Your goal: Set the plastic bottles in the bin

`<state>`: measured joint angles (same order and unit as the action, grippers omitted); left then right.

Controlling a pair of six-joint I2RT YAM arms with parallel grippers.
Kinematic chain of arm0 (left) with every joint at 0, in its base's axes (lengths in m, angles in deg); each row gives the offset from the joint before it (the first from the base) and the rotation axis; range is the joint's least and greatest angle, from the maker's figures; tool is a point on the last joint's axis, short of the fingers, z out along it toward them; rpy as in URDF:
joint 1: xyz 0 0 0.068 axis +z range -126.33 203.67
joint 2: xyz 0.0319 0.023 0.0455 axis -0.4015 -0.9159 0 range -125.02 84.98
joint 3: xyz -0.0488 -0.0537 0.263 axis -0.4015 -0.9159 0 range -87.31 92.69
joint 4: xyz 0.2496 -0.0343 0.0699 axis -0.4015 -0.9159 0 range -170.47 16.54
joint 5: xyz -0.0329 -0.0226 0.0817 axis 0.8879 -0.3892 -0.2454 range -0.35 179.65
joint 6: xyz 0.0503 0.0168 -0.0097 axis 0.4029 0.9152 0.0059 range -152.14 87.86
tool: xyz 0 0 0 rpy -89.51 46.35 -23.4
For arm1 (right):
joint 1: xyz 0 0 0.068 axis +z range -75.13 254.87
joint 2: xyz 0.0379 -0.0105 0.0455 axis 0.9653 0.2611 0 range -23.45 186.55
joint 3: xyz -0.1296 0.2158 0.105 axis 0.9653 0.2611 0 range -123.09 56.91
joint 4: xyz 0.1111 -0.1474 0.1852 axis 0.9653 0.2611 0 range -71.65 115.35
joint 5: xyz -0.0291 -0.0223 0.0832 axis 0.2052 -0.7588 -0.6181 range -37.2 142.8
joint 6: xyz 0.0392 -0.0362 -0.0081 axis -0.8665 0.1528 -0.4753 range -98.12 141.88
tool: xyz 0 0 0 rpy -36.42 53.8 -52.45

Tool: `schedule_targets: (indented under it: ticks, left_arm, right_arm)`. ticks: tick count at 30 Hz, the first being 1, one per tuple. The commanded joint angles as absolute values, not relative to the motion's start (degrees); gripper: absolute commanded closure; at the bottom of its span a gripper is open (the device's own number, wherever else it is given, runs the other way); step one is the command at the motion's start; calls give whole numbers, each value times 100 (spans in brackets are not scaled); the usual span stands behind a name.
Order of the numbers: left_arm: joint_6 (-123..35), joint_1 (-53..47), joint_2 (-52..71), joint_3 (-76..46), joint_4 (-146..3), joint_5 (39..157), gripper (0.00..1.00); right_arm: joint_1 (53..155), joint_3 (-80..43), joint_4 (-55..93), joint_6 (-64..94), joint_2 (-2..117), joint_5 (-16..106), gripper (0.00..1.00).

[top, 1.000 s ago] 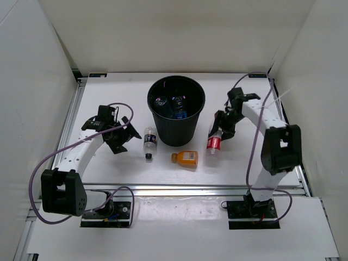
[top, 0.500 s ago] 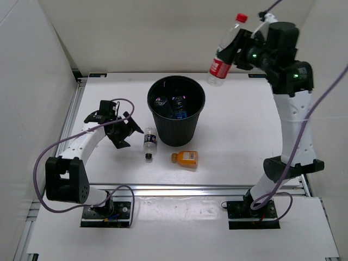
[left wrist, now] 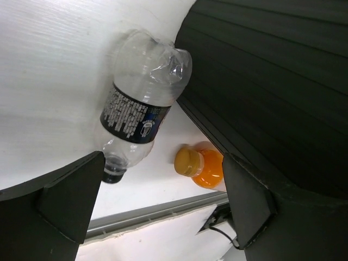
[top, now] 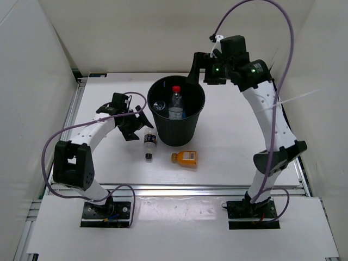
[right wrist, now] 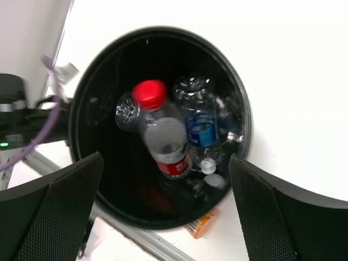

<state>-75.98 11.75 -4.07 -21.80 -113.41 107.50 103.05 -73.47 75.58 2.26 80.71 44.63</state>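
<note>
The black bin (top: 185,130) stands mid-table. A red-capped, red-labelled bottle (top: 175,101) sits inside it, free of any finger, beside a blue-labelled bottle (right wrist: 201,130) and a clear one (right wrist: 125,111). My right gripper (top: 201,68) hangs open above the bin's far rim (right wrist: 242,109), nothing between its fingers (right wrist: 60,212). A dark-labelled bottle (top: 149,144) lies on the table left of the bin. My left gripper (top: 140,126) is open just above it, its fingers (left wrist: 65,206) apart from the bottle (left wrist: 136,117). The short orange bottle (top: 186,157) lies in front of the bin.
White walls close in the table on three sides. An aluminium rail (top: 190,189) runs along the near edge. The bin wall (left wrist: 272,81) stands close against the right side of my left gripper. Purple cables loop from both arms.
My right arm lifted the red-labelled bottle off the table, swung it over the bin and opened; the bottle is now inside. My left gripper moved right, closer to the dark-labelled bottle.
</note>
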Motion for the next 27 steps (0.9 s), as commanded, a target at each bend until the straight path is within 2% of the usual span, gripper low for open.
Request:
schedule_targets:
  ticks: [1, 12, 15, 16, 19, 20, 24, 27]
  left_arm:
    - [-7451, 962, -589, -2183, -11109, 10741, 0]
    - [-6828, 354, -1257, -2456, -10819, 10064, 2]
    - [-6713, 302, -1328, -2692, -10818, 9950, 6]
    - [-6713, 302, -1380, -2745, -10818, 9949, 16]
    - [-6651, 249, -1241, -2886, -10818, 9854, 34]
    - [-6651, 249, -1066, -2939, -10818, 9748, 44]
    - [-6923, 249, -336, -3150, -11142, 9135, 63]
    - [-7213, 390, 428, -2765, -11985, 8450, 68]
  right_arm:
    - [10282, -7519, 7442, 465, 7386, 4770, 0]
    - [10229, -7062, 7609, 640, 6743, 4823, 0]
    - [10229, -7009, 7662, 641, 6638, 4876, 0]
    - [10229, -7009, 7662, 641, 6638, 4936, 0]
    - [10229, -6956, 7662, 641, 6638, 4937, 0]
    - [10229, -6956, 7662, 641, 6638, 4937, 0]
    - [10229, -7018, 7662, 694, 6638, 4937, 0]
    - [10229, -7070, 7662, 694, 6638, 5077, 0]
